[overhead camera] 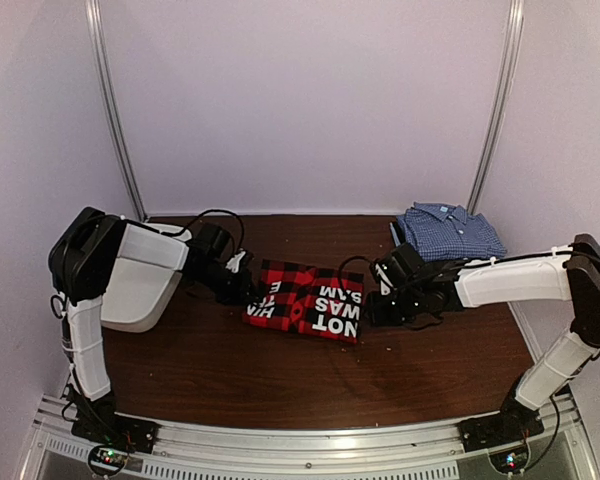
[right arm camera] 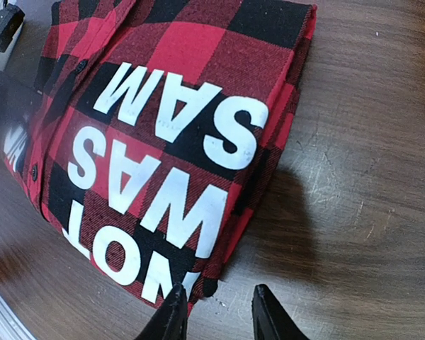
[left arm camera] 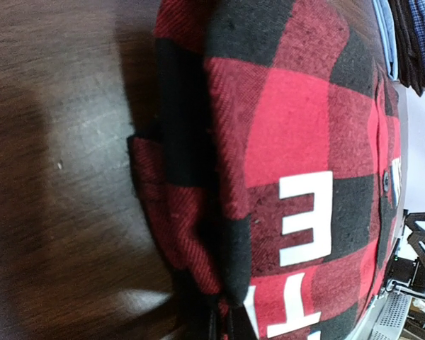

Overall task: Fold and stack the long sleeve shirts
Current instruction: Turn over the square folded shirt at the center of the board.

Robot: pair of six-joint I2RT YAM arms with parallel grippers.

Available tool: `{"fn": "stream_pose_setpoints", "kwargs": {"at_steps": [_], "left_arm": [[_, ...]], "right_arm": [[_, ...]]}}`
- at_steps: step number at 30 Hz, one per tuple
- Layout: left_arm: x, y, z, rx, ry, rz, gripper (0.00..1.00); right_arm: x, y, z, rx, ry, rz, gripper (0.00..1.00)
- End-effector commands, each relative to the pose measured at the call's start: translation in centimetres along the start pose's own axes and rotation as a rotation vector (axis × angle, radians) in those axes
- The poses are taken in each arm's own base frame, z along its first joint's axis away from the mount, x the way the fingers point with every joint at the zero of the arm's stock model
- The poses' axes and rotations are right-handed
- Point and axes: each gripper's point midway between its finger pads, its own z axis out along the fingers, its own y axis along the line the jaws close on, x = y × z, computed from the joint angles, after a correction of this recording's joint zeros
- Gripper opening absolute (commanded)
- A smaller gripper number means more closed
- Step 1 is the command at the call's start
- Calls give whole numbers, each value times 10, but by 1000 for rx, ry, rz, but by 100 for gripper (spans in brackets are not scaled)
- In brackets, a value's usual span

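A white plastic tub (overhead camera: 130, 290) sits at the left side of the dark brown wooden table (overhead camera: 230, 375), partly behind the left arm; its inside is hidden, so I cannot tell what it holds. The red-and-black buffalo plaid flannel shirt (overhead camera: 305, 300) lies folded into a rectangle at the middle of the table, between the two grippers. Bold white block letters are printed on it: the right wrist view reads "SAM", "WAS" and "NOT" in three rows on the shirt (right arm camera: 163, 106), upside down from above. A second column nearer the left arm is only partly readable overhead, and the left wrist view catches only an "E" and a "T" on the cloth (left arm camera: 290, 106). The blue-and-white fine check shirt (overhead camera: 450, 232) lies folded, collar up, at the back right of the table, well apart from the plaid one. The left gripper (overhead camera: 242, 285) is at the plaid shirt's left edge, closed; whether cloth is pinched in it I cannot tell. The right gripper (right arm camera: 219, 319) stands partly open at the shirt's right corner, its fingers (right arm camera: 173, 315) gripping nothing.
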Motion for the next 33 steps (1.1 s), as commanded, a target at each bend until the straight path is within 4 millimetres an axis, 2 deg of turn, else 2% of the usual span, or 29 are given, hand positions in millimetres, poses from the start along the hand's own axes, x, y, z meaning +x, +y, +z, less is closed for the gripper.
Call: {"fn": "stream_pose_setpoints", "kwargs": {"at_steps": [1, 5, 11, 20, 23, 27, 33], "left_arm": [[2, -7, -2, 7, -15, -9, 0], [-4, -19, -26, -11, -68, 8, 0], [6, -15, -61, -63, -85, 25, 0], [9, -27, -112, -140, -118, 103, 0], [4, -35, -130, -156, -140, 133, 0], [-1, -43, -146, -167, -153, 167, 0], [-20, -65, -166, -158, -189, 207, 0]], "right_arm": [[-19, 1, -2, 18, -47, -9, 33], [-27, 8, 2, 9, -51, -22, 34], [-40, 26, 8, -39, -53, -36, 34], [-53, 90, 36, -146, -39, -67, 30], [-54, 105, 45, -166, -34, -69, 28], [-46, 123, 62, -208, 10, -64, 23], [-40, 147, 83, -248, 51, -68, 23]]}}
